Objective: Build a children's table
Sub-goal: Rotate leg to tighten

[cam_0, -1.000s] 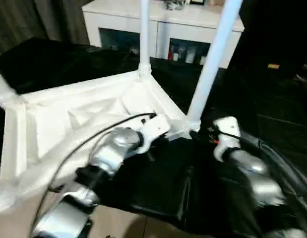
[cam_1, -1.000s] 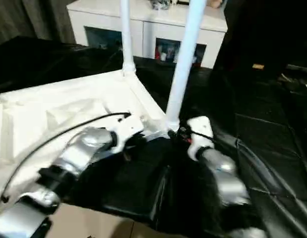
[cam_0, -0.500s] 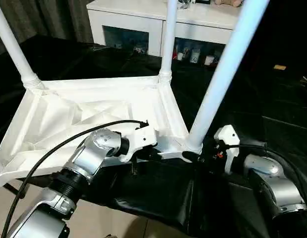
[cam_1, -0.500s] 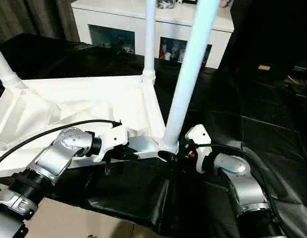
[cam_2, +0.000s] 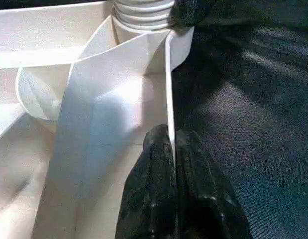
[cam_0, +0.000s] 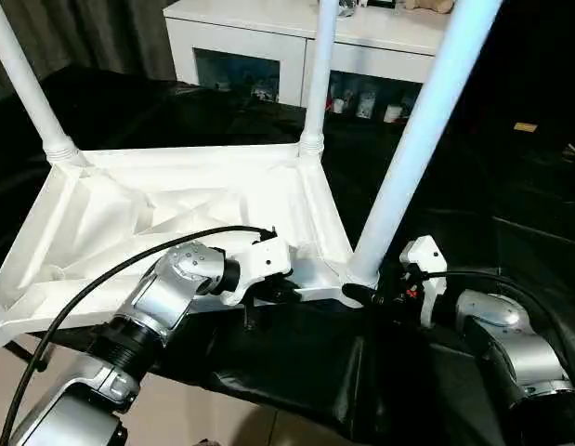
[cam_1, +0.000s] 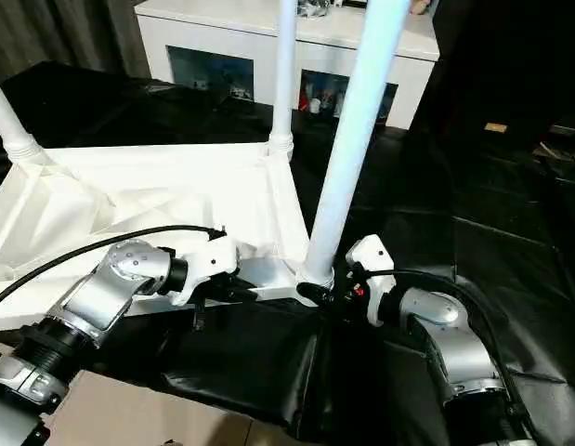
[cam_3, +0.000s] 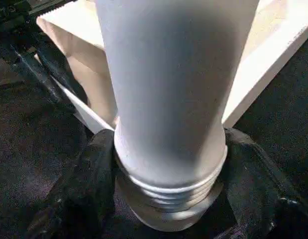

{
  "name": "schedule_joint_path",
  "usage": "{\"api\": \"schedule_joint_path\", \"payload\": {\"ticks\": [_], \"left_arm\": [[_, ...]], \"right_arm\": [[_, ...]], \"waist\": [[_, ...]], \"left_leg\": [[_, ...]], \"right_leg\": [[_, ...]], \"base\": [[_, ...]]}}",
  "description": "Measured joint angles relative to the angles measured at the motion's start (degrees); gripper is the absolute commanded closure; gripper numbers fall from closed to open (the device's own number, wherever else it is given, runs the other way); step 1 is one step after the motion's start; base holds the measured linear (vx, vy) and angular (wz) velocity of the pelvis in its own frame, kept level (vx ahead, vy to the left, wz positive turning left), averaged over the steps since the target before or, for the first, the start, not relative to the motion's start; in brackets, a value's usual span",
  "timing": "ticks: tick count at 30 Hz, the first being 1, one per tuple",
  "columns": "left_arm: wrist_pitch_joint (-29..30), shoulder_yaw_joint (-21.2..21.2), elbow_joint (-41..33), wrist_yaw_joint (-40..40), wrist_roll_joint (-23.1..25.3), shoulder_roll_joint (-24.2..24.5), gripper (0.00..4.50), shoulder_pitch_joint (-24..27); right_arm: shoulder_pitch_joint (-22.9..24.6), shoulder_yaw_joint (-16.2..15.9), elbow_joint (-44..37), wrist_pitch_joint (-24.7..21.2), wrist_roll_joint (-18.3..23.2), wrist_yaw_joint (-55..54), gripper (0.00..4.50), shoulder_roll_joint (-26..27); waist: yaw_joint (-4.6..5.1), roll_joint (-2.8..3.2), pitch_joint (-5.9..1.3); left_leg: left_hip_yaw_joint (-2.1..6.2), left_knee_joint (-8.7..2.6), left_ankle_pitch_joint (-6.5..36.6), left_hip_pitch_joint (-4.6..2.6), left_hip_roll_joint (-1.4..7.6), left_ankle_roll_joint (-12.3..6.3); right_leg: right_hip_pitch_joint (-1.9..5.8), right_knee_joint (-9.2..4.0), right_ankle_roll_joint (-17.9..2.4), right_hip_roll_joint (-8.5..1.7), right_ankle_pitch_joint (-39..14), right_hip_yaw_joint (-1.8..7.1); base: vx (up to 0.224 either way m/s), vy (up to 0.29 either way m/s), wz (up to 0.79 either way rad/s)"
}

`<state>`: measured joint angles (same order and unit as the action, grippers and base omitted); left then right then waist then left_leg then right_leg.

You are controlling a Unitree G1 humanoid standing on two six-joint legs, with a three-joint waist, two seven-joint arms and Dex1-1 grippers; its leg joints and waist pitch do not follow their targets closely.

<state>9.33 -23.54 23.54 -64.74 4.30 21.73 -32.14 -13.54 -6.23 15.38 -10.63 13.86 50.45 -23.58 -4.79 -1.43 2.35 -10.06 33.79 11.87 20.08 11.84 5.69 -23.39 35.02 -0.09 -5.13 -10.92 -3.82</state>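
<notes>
Both grippers work at the near right corner of the upturned children's table (cam_0: 176, 209); the left gripper (cam_2: 171, 144) is pinched shut on the thin rim wall of the table's underside, one black finger (cam_2: 154, 174) on each face of the wall; the right gripper (cam_3: 168, 164) has its two fingers set on either side of the ribbed base of the nearest leg (cam_0: 412, 149), touching it in the right wrist view, closed around that leg.

Against the frame half a second earlier, little differs: the table, the legs and both silver forearms sit in almost the same places, and the right gripper's white housing (cam_0: 423, 269) sits a touch closer to the leg's base; against the frame a full second earlier the whole view has shifted and sharpened, which is the camera's move and also the table's.

Counted: one tabletop, lying underside up on the black sheet (cam_0: 296, 362) with its ribs showing; three white legs standing upright from it, the nearest leg at the near right corner, a far right leg (cam_0: 317, 84) and a far left leg (cam_0: 27, 88); two grippers; one white cabinet (cam_0: 296, 46) with glass-fronted doors behind the table.
</notes>
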Motion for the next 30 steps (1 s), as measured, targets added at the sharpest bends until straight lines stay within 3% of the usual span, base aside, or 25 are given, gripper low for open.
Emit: {"api": "schedule_joint_path", "payload": {"ticks": [7, 11, 17, 19, 20, 24, 27, 30], "left_arm": [[1.1, 0.0, 1.4, 3.4, 1.9, -1.2, 4.50, -0.4], [5.4, 2.1, 8.2, 16.0, 4.1, -9.5, 4.50, -3.6], [9.2, 2.8, 13.3, 27.2, 4.5, -17.7, 4.50, -5.9], [9.2, 2.9, 14.1, 28.2, 4.7, -18.4, 4.50, -6.3], [9.1, 3.0, 14.6, 28.7, 4.9, -18.7, 4.50, -6.5], [7.9, 2.9, 15.0, 28.9, 6.1, -19.3, 4.50, -6.8], [7.6, 3.1, 15.0, 30.6, 6.6, -18.9, 4.50, -7.0], [7.1, 3.2, 15.0, 31.3, 6.6, -17.9, 4.50, -7.4]], "right_arm": [[-0.7, 0.4, 1.5, -1.3, -1.2, -6.4, 1.82, 3.6], [-5.2, 4.6, 8.6, -1.5, -4.1, -25.7, 1.82, 14.0], [-9.4, 6.9, 14.4, 0.2, -7.8, -43.9, 1.83, 20.7], [-10.4, 6.9, 15.9, 1.0, -8.0, -45.3, 1.83, 21.1], [-10.9, 7.1, 16.6, 1.3, -8.2, -45.4, 1.48, 21.1], [-10.0, 8.8, 16.2, 3.4, -7.4, -44.5, 1.08, 21.8], [-8.4, 7.9, 14.9, 5.0, -7.5, -43.4, 0.68, 22.3], [-7.2, 6.9, 13.2, 5.5, -7.5, -42.4, 0.60, 22.0]], "waist": [[0.54, -0.19, -0.14], [1.45, -0.31, -0.22], [1.61, -0.06, -0.41], [1.60, -0.02, -0.42], [1.62, 0.04, -0.45], [1.44, 0.08, -0.47], [1.47, 0.08, -0.47], [1.48, 0.10, -0.46]], "left_leg": [[0.02, 0.02, 0.0, -0.42, 0.00, 0.04], [0.03, 0.04, 0.0, -0.80, -0.13, 0.06], [0.06, -0.07, 0.0, -0.96, -0.25, 0.04], [0.07, -0.19, 0.0, -0.91, -0.28, 0.03], [0.07, -0.20, 0.0, -0.77, -0.29, 0.03], [0.06, -0.20, -0.1, -0.42, -0.30, -0.14], [0.05, -0.21, -0.1, -0.26, -0.29, -0.14], [0.06, -0.27, -0.1, -0.04, -0.24, -0.13]], "right_leg": [[0.34, 0.06, -0.1, 0.01, 0.1, 0.01], [0.66, -0.10, 0.2, -0.10, -0.1, 0.04], [0.78, -0.54, 0.2, -0.14, -0.1, 0.07], [0.78, -0.70, 0.2, -0.14, -0.1, 0.06], [0.81, -0.82, 0.3, -0.14, -0.1, 0.06], [0.79, -0.93, 0.4, -0.14, 0.1, 0.12], [0.67, -0.89, 0.4, -0.14, 0.5, 0.12], [0.41, -0.86, 0.2, -0.12, 0.8, 0.08]], "base": [[0.000, 0.000, 0.00], [-0.029, 0.003, -0.01], [-0.009, 0.002, -0.01], [0.000, 0.000, 0.00], [0.000, 0.000, 0.00], [0.000, 0.000, 0.00], [0.000, 0.000, 0.00], [0.000, 0.000, 0.00]]}}
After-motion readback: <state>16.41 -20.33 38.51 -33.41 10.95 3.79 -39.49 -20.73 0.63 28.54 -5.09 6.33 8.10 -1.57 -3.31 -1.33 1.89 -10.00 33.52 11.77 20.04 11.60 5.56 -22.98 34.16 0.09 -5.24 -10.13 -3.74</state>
